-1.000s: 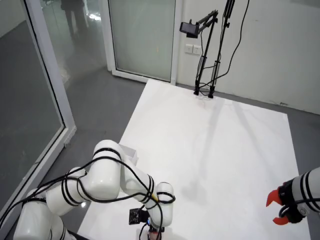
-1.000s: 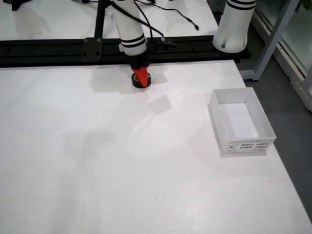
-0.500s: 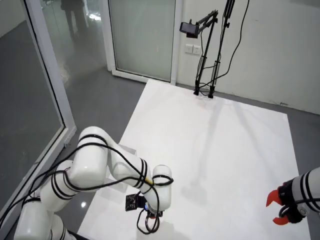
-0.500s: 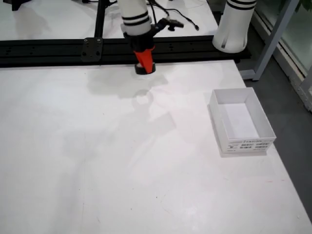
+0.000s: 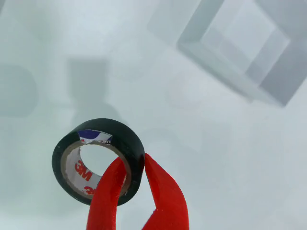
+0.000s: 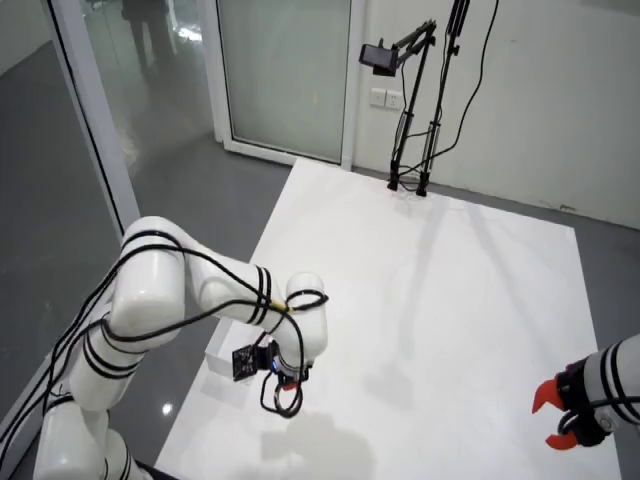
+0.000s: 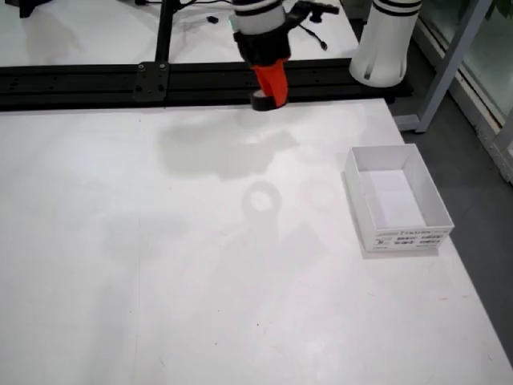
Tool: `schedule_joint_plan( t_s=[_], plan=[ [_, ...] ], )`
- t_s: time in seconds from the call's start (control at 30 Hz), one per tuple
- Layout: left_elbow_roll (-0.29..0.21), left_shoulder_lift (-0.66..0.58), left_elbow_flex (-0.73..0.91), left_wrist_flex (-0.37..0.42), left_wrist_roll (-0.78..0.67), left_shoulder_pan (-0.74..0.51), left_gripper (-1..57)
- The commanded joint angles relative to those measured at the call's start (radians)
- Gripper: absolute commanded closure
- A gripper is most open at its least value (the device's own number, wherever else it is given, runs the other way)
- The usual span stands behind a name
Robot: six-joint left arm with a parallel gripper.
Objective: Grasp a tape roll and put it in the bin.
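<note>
Evidently light, stiff black 3M tape roll (image 5: 98,160): red gripper (image 5: 129,191) pinches wall, one finger through core; secure hold.

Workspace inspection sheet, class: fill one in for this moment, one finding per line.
Surface: white table, bare apart from the bin.
Job's things: black tape roll held in the air above the table; white bin open-topped, nothing seen inside.
Clutter: nothing seen.
Grippers: red gripper shut on the roll's wall, one finger inside the core, one outside.
Cables: black cables run along the white arm.
Surroundings: idle second arm, camera stand, glass doors, grey floor.
</note>
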Motion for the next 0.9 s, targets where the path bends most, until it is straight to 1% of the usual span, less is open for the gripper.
schedule_joint_plan(
  t_s=[0.03,0.43,0.53,0.7,0.9],
  plan=[
    [0.05,-0.091,0.019,0.074,0.005,0.286,57.0],
    [0.113,-0.127,0.03,0.08,0.005,0.489,57.1],
    [0.117,-0.125,0.036,0.074,0.015,0.533,57.1],
    [0.117,-0.084,0.036,0.026,0.046,0.587,57.1],
    [0.111,-0.001,0.036,-0.049,0.049,0.61,57.2]
  ],
)
